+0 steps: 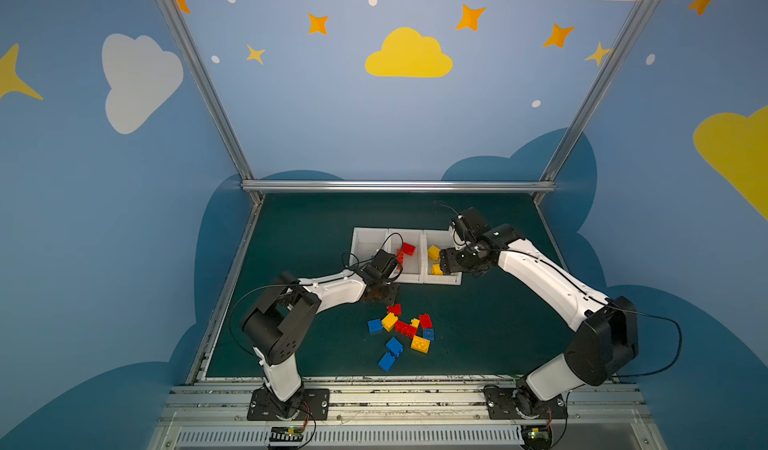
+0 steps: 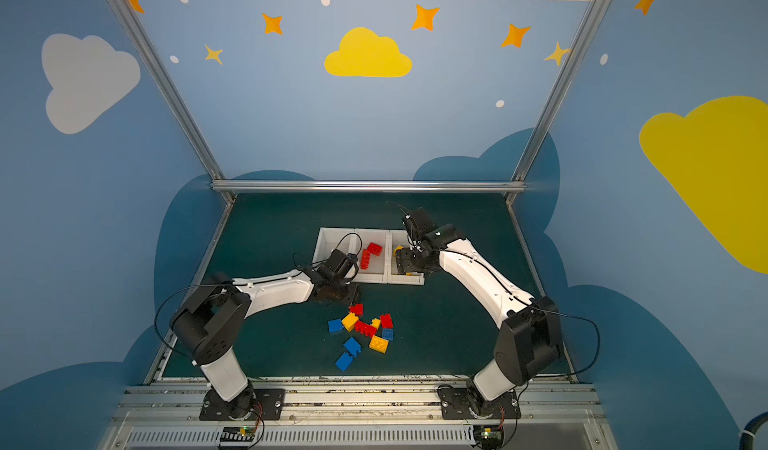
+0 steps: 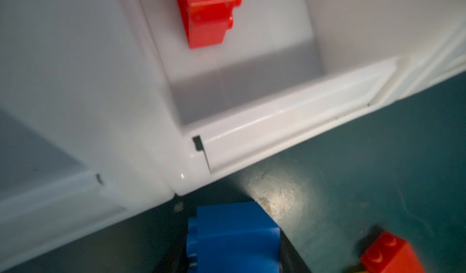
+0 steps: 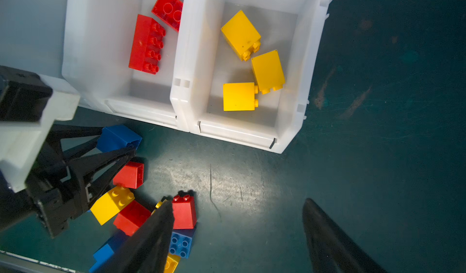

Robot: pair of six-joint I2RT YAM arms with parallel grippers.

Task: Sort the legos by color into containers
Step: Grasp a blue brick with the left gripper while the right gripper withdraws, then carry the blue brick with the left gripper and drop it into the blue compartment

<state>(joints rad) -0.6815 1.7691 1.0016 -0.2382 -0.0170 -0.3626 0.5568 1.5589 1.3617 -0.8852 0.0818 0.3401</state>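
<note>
- Dark green matting covers the counter (image 1: 498, 323), with three joined white bins at its middle and painted clouds on the walls behind.
- Left hand (image 4: 117, 140): closed on a blue brick (image 3: 234, 234), one finger on each side. It is low, just in front of the bins. I cannot tell whether the brick is off the mat.
- Right hand (image 4: 237, 202): fingers spread wide and empty, hovering by the front of the right bin (image 4: 295, 65).
- Sorting so far: two red bricks (image 4: 146, 44) lie in the middle bin (image 4: 106, 44) and three yellow bricks (image 4: 240, 33) in the right bin. The left bin (image 1: 368, 246) looks empty where the arm does not hide it, so blue most likely belongs there.
- The left wrist view looks at the corner where the left and middle bins meet. The carry should bear clearly toward the left bin, away from the reds.
- Raise the brick enough to pass the low front lip (image 3: 290, 118), then let go only once it is well inside the walls and close to the floor, so it does not bounce out.
- Keep the grip firm; smooth plastic held near one end may swivel.
- The loose pile (image 1: 405, 329) sits just beside the left hand, so lift straight up before moving sideways to avoid scattering it.
- Hold the right hand back from the pile until the left arm is clear.
</note>
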